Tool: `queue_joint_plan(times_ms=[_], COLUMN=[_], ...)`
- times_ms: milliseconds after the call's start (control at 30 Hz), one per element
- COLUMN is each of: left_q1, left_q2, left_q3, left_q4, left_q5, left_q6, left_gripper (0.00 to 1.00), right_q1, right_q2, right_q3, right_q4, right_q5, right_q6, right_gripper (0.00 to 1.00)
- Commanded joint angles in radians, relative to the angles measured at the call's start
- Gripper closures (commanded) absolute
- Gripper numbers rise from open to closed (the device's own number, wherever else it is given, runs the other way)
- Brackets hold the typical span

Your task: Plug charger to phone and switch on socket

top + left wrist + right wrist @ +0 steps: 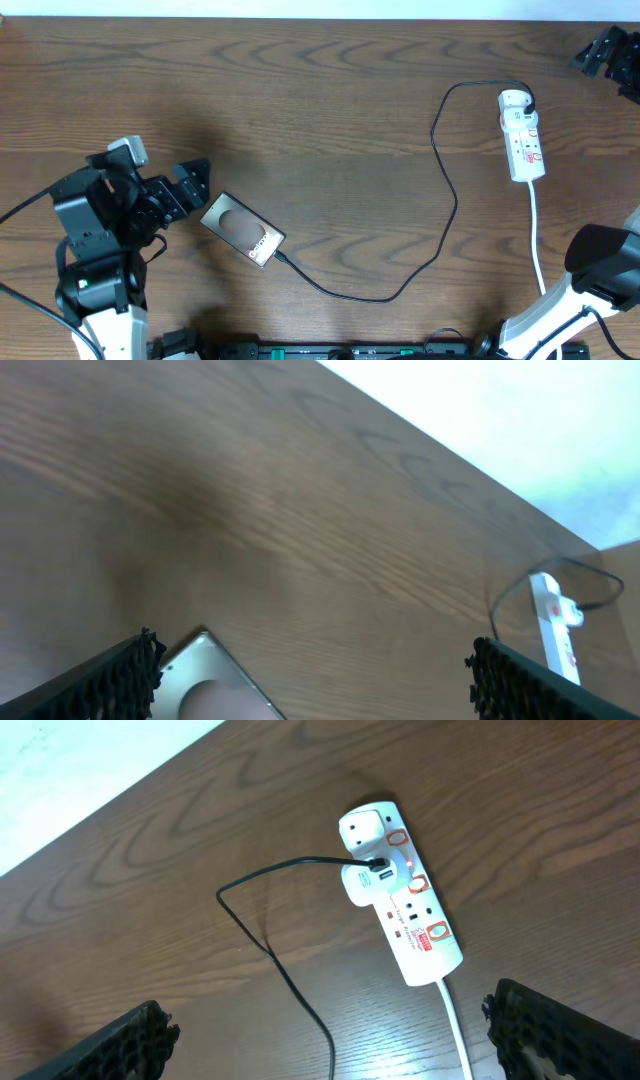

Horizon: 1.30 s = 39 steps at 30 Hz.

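- Left gripper (pixel 200 186): over the desk's near-left part, jaws wide apart and holding nothing, just beside the phone's far-left corner.
- Phone (pixel 243 230): lies flat and askew, left of the middle, toward the near edge.
- Charger (pixel 456 205): the tip of its black cable meets the phone's near-right end; I cannot tell if it is seated. The cable loops rightward, then runs toward the far edge.
- Socket (pixel 522 135): near the far-right corner, with the cable entering its far end.
- Right gripper (pixel 330 1012): beyond the socket, jaws wide apart, empty.
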Motion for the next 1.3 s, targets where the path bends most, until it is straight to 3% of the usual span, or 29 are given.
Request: queue_joint_plan(times_ms=[0, 233, 467, 633, 800, 1067, 1267], left_q1=[-0.050, -0.208, -0.329, -0.341, -0.341, -0.341, -0.341], left_q2=[-0.061, -0.221, -0.474, -0.678, -0.855, -0.854, -0.854], left_q3=[0.010, 0.006, -0.042, -0.136, -0.303, -0.609, -0.779], left_q4=[0.001, -0.003, -0.097, -0.086, 0.145, 0.692, 0.801], left_q5=[-0.005, -0.015, -0.273, -0.400, -0.417, -0.383, -0.395], left_q6=[0.017, 0.027, 0.036, 0.036, 0.098, 0.252, 0.308], left_gripper=[0.03, 0.03, 0.03, 0.03, 0.03, 0.03, 0.03], right_q1=[0.002, 0.002, 0.002, 0.002, 0.002, 0.002, 0.002], right_q2=[0.001, 0.001, 0.001, 0.001, 0.001, 0.001, 0.001], right_q3=[0.003, 0.003, 0.003, 0.003, 0.003, 0.003, 0.003], right_q4=[-0.003, -0.003, -0.003, -0.003, -0.003, -0.003, -0.003], right_q5=[0.009, 0.009, 0.009, 0.009, 0.009, 0.009, 0.009], right_q6=[0.013, 0.013, 0.013, 0.013, 0.013, 0.013, 0.013], right_gripper=[0.01, 0.01, 0.01, 0.01, 0.01, 0.01, 0.01])
